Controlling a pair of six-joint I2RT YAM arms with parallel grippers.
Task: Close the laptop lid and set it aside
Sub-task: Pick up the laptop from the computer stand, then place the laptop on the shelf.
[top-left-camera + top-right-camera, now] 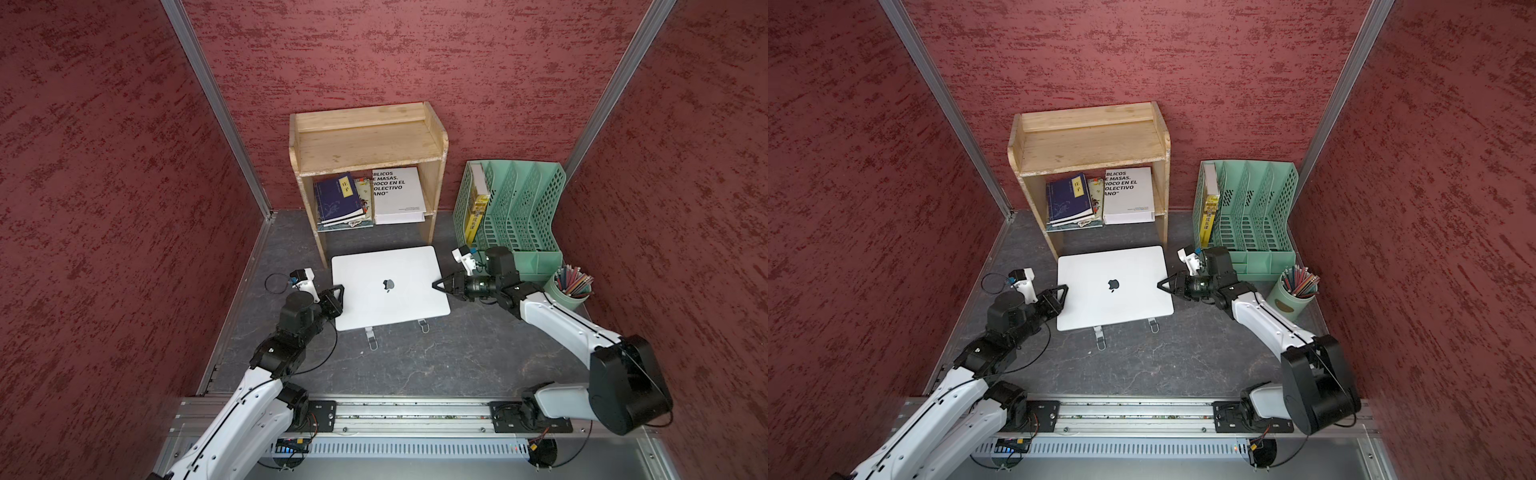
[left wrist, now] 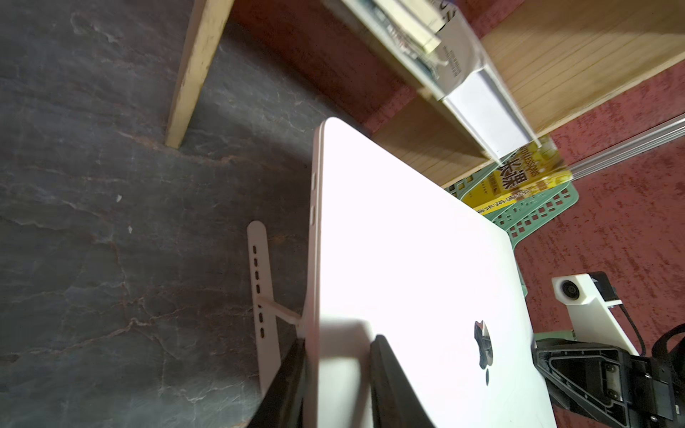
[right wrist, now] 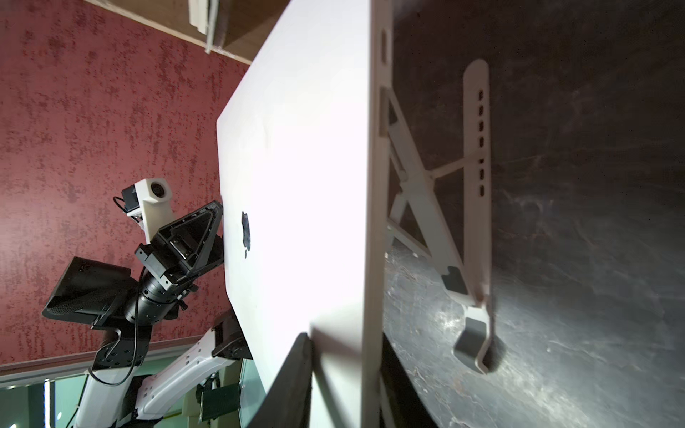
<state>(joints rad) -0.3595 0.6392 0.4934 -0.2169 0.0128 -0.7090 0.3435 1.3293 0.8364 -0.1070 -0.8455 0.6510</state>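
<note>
3 wall panels (image 1: 104, 208), dark red w/ rough streaky texture, box in 1 tabletop (image 1: 415, 365), dark grey, slate-look w/ pale veins. 2 arms, white shells w/ black joints: L arm (image 1: 249, 399) & R arm (image 1: 561, 328), both stretching in from the near rail. 1 shelf unit (image 1: 365, 141), pale wood, 2 tiers, rounded side panels, against the far wall. 1 file organiser (image 1: 523, 208), mint plastic w/ perforated walls, 4 slots, R of the shelf unit; 1 yellow book (image 1: 476, 216) stands in its leftmost slot.

1 laptop (image 1: 399, 305), thin, silver-white, rounded corners, held up mid-table just in front of the shelf unit, above 1 white folding stand (image 3: 478, 148) w/ a row of slots; 2 of its hooked feet poke out at the near edge. Lid (image 1: 1100, 266) is down flat, plain back up, 1 small dark apple logo at centre.

Lower tier: 1 white book (image 1: 397, 191) w/ black lettering, beside a small stack topped by 1 navy book (image 1: 336, 195); can't count the thin ones under it. 1 pencil cup (image 1: 575, 301), pale green, round, near the R arm, full of coloured pencils (image 1: 573, 278), too many to count.

L gripper (image 1: 341, 289) is clamped on the laptop's L edge, black fingers (image 2: 389, 374) above & below, gap only as wide as the closed laptop. R gripper (image 1: 435, 286) does the same on the R edge.
</note>
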